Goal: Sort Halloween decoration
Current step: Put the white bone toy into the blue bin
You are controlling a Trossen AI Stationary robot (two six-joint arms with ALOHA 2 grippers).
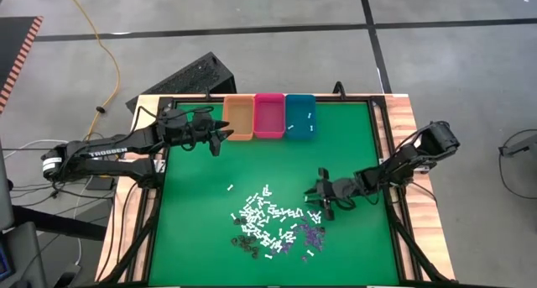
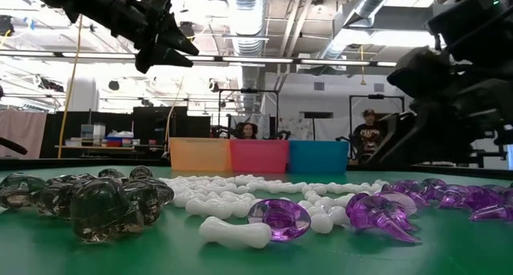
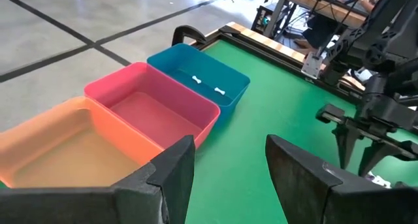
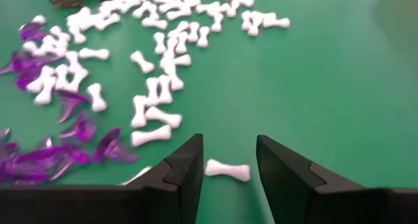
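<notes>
The Halloween decoration lies loose on the green mat: white bone-shaped sticks [image 1: 264,212], purple bits [image 1: 310,233] and dark bits [image 1: 245,242]. My right gripper [image 1: 321,201] is low at the pile's right side and open. Its fingers stand on either side of one white bone [image 4: 227,170] that lies flat on the mat, with a gap showing beside it. My left gripper [image 1: 220,137] hangs open in the air beside the orange bin [image 1: 239,118], with nothing between its fingers [image 3: 176,165]. Three white bones [image 3: 208,85] lie in the teal bin [image 1: 299,116].
Orange, pink [image 1: 270,115] and teal bins stand side by side at the mat's far edge. A black frame and wooden border [image 1: 407,154] run round the mat. Bare green mat lies between the pile and the bins. People show in the room beyond the table [image 2: 369,131].
</notes>
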